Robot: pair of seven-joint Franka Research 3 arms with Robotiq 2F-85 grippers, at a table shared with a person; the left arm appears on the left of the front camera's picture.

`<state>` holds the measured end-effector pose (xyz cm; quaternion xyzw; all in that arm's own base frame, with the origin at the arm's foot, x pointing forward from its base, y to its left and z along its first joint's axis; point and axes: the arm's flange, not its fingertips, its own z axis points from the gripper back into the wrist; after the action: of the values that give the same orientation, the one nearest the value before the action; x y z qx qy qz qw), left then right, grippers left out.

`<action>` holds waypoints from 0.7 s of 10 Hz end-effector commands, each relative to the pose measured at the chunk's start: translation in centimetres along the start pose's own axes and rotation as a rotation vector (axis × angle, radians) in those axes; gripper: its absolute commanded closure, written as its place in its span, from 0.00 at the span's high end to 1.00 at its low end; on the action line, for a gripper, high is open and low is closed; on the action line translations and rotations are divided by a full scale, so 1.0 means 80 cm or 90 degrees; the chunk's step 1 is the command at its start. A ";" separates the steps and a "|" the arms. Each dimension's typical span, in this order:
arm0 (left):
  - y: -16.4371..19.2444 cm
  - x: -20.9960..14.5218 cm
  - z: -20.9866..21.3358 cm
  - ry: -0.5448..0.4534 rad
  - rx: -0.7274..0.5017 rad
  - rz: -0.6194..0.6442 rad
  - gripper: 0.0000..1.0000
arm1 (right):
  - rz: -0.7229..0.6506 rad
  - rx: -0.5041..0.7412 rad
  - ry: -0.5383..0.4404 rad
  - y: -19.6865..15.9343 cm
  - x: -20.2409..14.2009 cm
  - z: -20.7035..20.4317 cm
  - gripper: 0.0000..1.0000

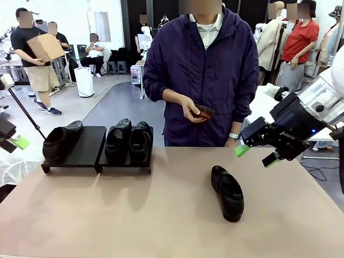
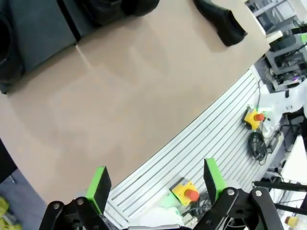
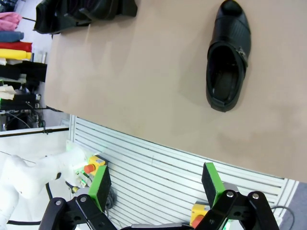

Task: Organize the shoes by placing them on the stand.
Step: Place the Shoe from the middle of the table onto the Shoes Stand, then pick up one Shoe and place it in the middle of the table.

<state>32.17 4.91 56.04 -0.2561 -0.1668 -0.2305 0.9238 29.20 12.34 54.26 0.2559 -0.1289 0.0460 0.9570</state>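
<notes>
The stand (image 1: 86, 152) sits at the table's far left. One glossy black shoe (image 1: 60, 141) rests on its left platform, and two shoes (image 1: 117, 141) (image 1: 140, 142) stand side by side on its right platform. A fourth shoe (image 1: 228, 192) lies on the table at right, toe away from me; it is also in the right wrist view (image 3: 228, 57) and the left wrist view (image 2: 221, 21). My right gripper (image 1: 257, 155) hangs open above and right of that shoe, apart from it. My left gripper (image 1: 15, 140) is open at the left edge, beyond the stand, holding nothing.
A person in a purple jacket (image 1: 215, 70) stands at the far side, holding a small reddish-brown object (image 1: 203, 112) in one hand. The table top (image 1: 134, 215) is bare in front of the stand. Beyond its near edge are a slatted base (image 2: 206, 143) and emergency-stop buttons (image 2: 184, 191).
</notes>
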 end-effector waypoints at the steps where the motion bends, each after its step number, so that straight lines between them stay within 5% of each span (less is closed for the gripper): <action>1: 0.007 -0.003 0.006 0.007 0.002 -0.008 1.00 | 0.011 0.021 0.001 -0.001 0.003 0.001 1.00; 7: 0.007 -0.003 0.006 0.007 0.002 -0.008 1.00 | 0.011 0.021 0.001 -0.001 0.003 0.001 1.00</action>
<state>32.32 5.26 56.13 -0.2535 -0.1649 -0.2294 0.9252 29.20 12.35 54.26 0.2559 -0.1289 0.0460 0.9570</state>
